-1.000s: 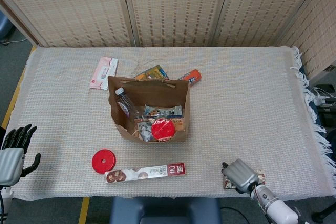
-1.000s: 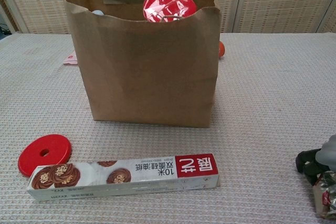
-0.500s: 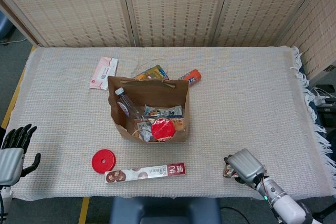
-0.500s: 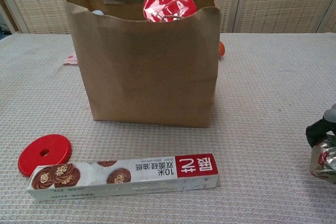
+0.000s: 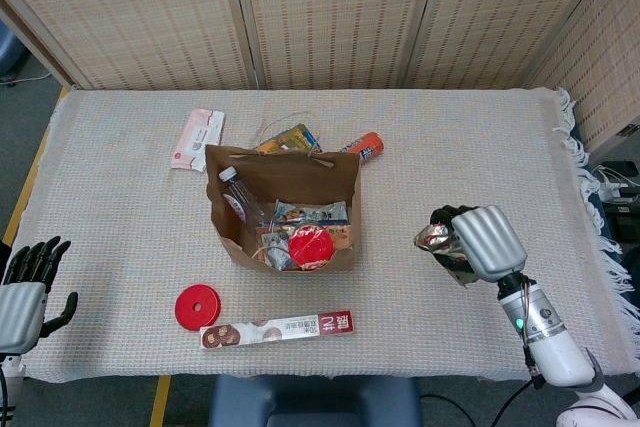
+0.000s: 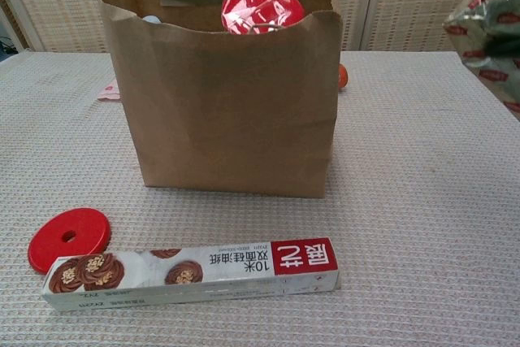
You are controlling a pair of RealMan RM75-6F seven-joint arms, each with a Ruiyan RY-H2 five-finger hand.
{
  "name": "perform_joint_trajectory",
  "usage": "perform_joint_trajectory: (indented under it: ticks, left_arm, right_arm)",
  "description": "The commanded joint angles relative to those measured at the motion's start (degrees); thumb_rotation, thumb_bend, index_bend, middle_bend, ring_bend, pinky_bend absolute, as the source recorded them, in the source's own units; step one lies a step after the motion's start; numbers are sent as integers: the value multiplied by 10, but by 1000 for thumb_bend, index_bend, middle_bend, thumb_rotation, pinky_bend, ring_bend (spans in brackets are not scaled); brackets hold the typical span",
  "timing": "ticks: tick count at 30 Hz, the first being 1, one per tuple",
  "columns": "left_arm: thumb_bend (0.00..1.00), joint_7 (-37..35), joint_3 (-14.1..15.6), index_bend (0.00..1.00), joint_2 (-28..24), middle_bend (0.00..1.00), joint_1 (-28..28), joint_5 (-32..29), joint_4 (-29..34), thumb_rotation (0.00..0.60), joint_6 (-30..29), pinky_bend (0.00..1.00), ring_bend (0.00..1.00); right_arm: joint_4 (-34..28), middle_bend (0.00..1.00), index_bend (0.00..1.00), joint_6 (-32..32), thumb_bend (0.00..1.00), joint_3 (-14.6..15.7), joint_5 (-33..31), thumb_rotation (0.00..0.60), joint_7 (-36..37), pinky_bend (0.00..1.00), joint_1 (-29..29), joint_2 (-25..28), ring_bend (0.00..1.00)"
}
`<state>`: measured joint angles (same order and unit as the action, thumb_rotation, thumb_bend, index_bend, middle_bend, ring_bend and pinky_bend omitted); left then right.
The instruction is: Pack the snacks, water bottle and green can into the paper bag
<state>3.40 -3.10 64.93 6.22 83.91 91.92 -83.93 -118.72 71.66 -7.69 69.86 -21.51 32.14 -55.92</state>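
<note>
Right of the paper bag point(image 5: 284, 209) and well apart from it, a silvery snack packet point(image 5: 441, 240) with red markings was gripped in the right hand point(image 5: 478, 243), whose fingers were curled around it, raised off the woven table cover point(image 5: 480, 147). From the chest view that packet point(image 6: 489, 32) showed at the upper right, about level with the bag's rim, with only a dark sliver of the hand above it.

The bag stood upright and open-topped, and down inside it lay a water bottle point(image 5: 236, 192) along its left wall, a red-wrapped round snack point(image 5: 312, 244) near its front wall, and a pale flat packet point(image 5: 312, 212) behind that. No green can could be told apart among the contents.

Behind the bag, a yellow snack pack point(image 5: 290, 138) and an orange tube point(image 5: 365, 145) lay just beside its back wall, and a pink-and-white tissue pack point(image 5: 196, 138) lay off its rear left corner.

In front of the bag lay a long box of baking paper, parallel to the bag's front wall, with a red disc point(image 5: 197, 307) touching or nearly touching its left end.

Far to the left of the bag, at the table's near corner, the left hand point(image 5: 27, 282) was holding nothing, its dark fingers spread apart and pointing level toward the table's back
</note>
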Motion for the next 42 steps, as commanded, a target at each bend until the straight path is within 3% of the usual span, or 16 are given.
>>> perform_joint_trajectory:
  ticks: [1,8,11,15,24,32,38,41,42]
  left_arm:
    - [445,-1,0,51,0,0,0,0,0,600,0,0,0]
    - [445,-4,0,51,-1,0,1,1,-1,600,2,0,0]
    - [445,-5,1,51,-1,0,1,1,-2,600,2,0,0]
    - [446,-7,1,50,-1,0,1,2,-2,600,1,0,0]
    - [445,-11,1,51,-2,0,1,2,-3,600,3,0,0]
    - [446,-17,2,51,-4,0,1,2,-4,600,5,0,0]
    - [445,-16,2,51,-4,0,2,1,-3,600,5,0,0]
    - [446,-16,2,51,-4,0,1,1,-4,600,5,0,0]
    - [446,-16,2,51,-4,0,1,2,-4,600,4,0,0]
  right_arm:
    - [-30,578,713,41,377,-67,-38,600,-24,691,29,-9,585]
    - [-43,584,718,124,377,-183,-68,600,-103,691,108,-98,589]
    - [-27,586,721,147,377,-212,-70,600,-154,691,155,-153,590]
    - [6,592,728,150,377,-226,-81,600,-218,691,215,-217,590]
    - [147,597,734,148,377,-233,-102,600,-266,691,309,-350,590]
    - [246,597,713,127,377,-200,-91,600,-267,691,330,-403,587]
    - [270,597,694,115,377,-188,-86,600,-263,686,332,-422,574]
    - [243,518,481,96,365,-181,-129,600,-303,543,325,-415,413]
    - [232,403,308,92,327,-182,-144,600,-317,413,323,-410,281]
